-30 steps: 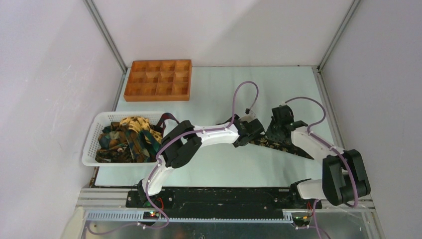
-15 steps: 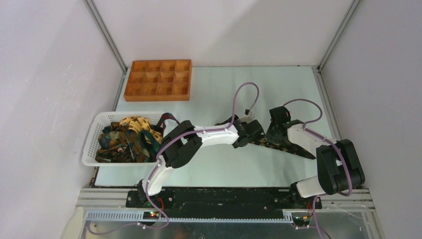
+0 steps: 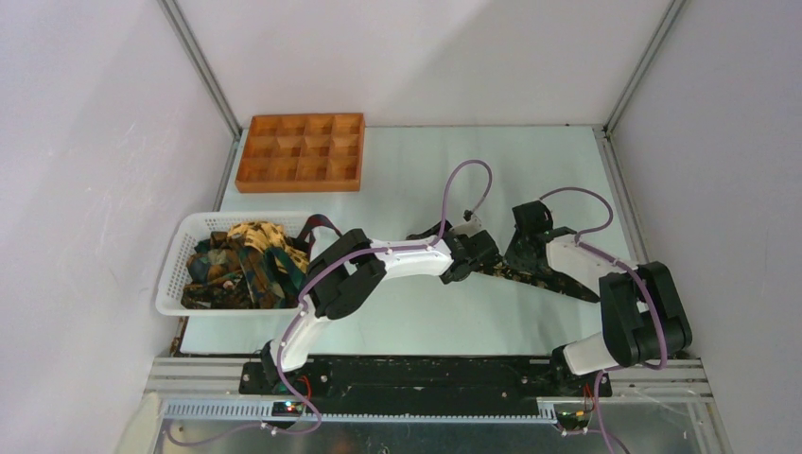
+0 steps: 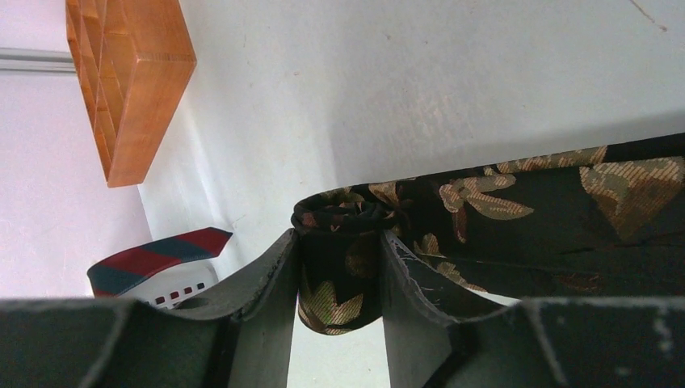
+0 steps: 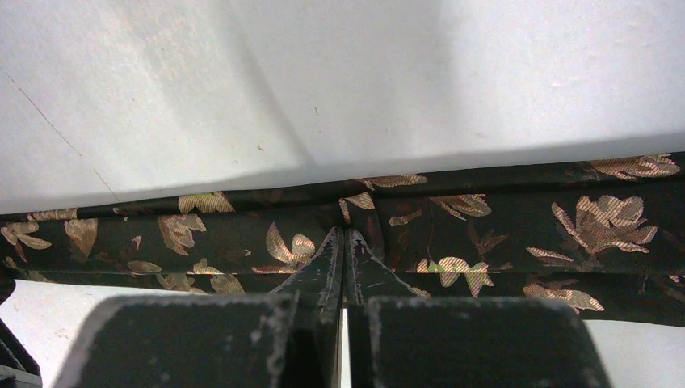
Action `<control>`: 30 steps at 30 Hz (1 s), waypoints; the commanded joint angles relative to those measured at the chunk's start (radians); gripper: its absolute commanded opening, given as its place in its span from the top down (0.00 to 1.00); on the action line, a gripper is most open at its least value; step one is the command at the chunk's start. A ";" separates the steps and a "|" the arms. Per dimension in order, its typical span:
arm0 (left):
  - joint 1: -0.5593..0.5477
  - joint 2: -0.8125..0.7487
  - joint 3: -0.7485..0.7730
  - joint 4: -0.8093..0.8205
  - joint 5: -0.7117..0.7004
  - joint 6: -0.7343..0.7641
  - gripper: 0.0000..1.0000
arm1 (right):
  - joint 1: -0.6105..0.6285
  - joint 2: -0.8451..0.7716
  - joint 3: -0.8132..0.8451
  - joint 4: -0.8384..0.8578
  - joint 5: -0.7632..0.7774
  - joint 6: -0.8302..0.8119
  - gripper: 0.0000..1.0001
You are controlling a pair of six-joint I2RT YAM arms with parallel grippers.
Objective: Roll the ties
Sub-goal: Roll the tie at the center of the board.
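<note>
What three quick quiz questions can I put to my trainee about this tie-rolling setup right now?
1. True or false: the left gripper grips the rolled end of the tie.
2. Where are the other ties piled? A) a cardboard box B) the white basket C) a drawer.
3. Are the right gripper fingers open or shut?
Key: 1 true; 2 B; 3 shut, tips at the tie.

Top view: high, behind arm bases, looks down over whole white table point(image 3: 407, 322). Left wrist: low, very close, faces orange wooden compartment tray point(image 4: 129, 81). Right wrist: close, angled down. All three share dark leaf-print fabric necktie point(image 3: 515, 275).
</note>
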 commanded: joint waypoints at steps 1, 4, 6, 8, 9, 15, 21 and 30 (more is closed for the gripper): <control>0.009 -0.008 0.019 -0.013 0.057 -0.024 0.56 | -0.006 0.023 0.002 -0.013 0.028 0.008 1.00; 0.005 -0.007 0.027 -0.018 0.086 -0.031 0.54 | -0.006 0.025 0.002 -0.012 0.024 0.008 1.00; 0.004 -0.008 0.029 -0.019 0.100 -0.036 0.51 | -0.006 0.026 0.002 -0.009 0.021 0.007 1.00; 0.001 -0.009 0.029 -0.022 0.113 -0.042 0.48 | -0.006 0.027 0.002 -0.007 0.017 0.006 1.00; 0.001 -0.009 0.030 -0.023 0.118 -0.047 0.47 | -0.006 0.028 0.002 -0.005 0.015 0.005 1.00; 0.001 -0.019 0.036 -0.023 0.179 -0.062 0.43 | -0.007 0.032 0.002 0.002 0.005 0.004 1.00; 0.001 -0.028 0.061 -0.024 0.233 -0.072 0.42 | -0.006 0.034 0.002 0.001 0.006 0.003 1.00; 0.002 -0.038 0.067 -0.018 0.310 -0.095 0.41 | -0.006 0.036 0.002 0.000 0.004 0.003 1.00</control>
